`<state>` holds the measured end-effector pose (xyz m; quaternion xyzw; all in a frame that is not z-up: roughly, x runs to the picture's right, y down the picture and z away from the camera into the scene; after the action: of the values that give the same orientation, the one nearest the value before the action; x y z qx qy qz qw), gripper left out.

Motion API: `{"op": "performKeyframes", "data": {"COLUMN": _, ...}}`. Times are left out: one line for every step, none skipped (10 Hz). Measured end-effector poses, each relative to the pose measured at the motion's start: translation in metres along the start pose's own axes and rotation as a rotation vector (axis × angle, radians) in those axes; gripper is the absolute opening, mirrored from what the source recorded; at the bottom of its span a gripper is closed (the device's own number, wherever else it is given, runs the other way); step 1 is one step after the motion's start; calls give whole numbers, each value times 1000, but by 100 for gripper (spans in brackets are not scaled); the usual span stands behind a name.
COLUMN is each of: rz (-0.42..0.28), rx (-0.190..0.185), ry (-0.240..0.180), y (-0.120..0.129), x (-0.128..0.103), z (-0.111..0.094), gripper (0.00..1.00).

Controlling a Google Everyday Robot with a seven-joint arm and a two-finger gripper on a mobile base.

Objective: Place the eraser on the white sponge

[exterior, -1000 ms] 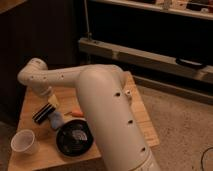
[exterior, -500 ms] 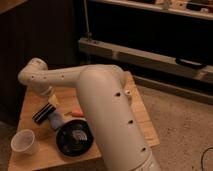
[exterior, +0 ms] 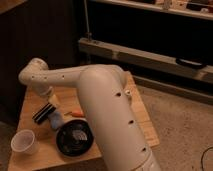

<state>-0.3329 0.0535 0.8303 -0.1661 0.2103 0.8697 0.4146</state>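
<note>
The eraser (exterior: 43,113), a black block with pale stripes, is at the left of the wooden table (exterior: 30,102), tilted. The white sponge (exterior: 55,120), a pale bluish pad, lies just right of and below it, touching or nearly touching it. My gripper (exterior: 50,101) is at the end of the white arm (exterior: 60,77), directly above the eraser's upper right end. Whether it holds the eraser does not show.
A black bowl (exterior: 75,139) sits near the table's front. A white paper cup (exterior: 24,143) stands at the front left corner. A thin orange stick (exterior: 76,113) lies right of the sponge. My arm's large white body (exterior: 112,120) hides the table's right side.
</note>
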Motion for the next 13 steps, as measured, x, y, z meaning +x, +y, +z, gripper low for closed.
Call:
{"op": "performKeyframes", "data": {"rz": -2, "rx": 0, "ry": 0, "y": 0, "x": 1, "z": 0, "gripper": 80}}
{"op": "performKeyframes", "data": {"rz": 0, "rx": 0, "ry": 0, "y": 0, "x": 0, "z": 0, "gripper": 80}}
{"op": "performKeyframes", "data": {"rz": -1, "rx": 0, "ry": 0, "y": 0, "x": 1, "z": 0, "gripper": 80}}
{"op": "performKeyframes", "data": {"rz": 12, "rx": -7, "ry": 3, "y": -2, "x": 0, "z": -1, "gripper": 80}}
{"op": "performKeyframes", "data": {"rz": 64, "rx": -21, "ry": -10, "y": -9, "x": -5, "z": -4, "gripper": 80}}
{"op": "performKeyframes", "data": {"rz": 153, "rx": -47, "ry": -29, "y": -22, "x": -11, "z": -8, "gripper": 80}}
{"op": "performKeyframes", "data": {"rz": 230, "rx": -81, "ry": -43, "y": -30, "x": -10, "z": -12, "gripper": 80}}
{"op": "performKeyframes", "data": {"rz": 321, "rx": -112, "ry": -64, "y": -44, "x": -14, "z": -16, "gripper": 80}}
{"op": "performKeyframes", "data": {"rz": 487, "rx": -173, "ry": -100, "y": -71, "x": -24, "z": -27, "gripper": 80}}
{"op": "performKeyframes", "data": {"rz": 582, "rx": -210, "ry": -118, "y": -84, "x": -26, "z": -34, "gripper": 80}}
{"op": "performKeyframes", "data": {"rz": 701, "rx": -248, "ry": -142, "y": -98, "x": -30, "z": -43, "gripper": 80}}
{"op": "performKeyframes", "data": {"rz": 820, "rx": -284, "ry": -161, "y": -111, "x": -35, "z": -55, "gripper": 80}}
{"op": "performKeyframes", "data": {"rz": 887, "rx": -307, "ry": -173, "y": -118, "x": -39, "z": -61, "gripper": 80}}
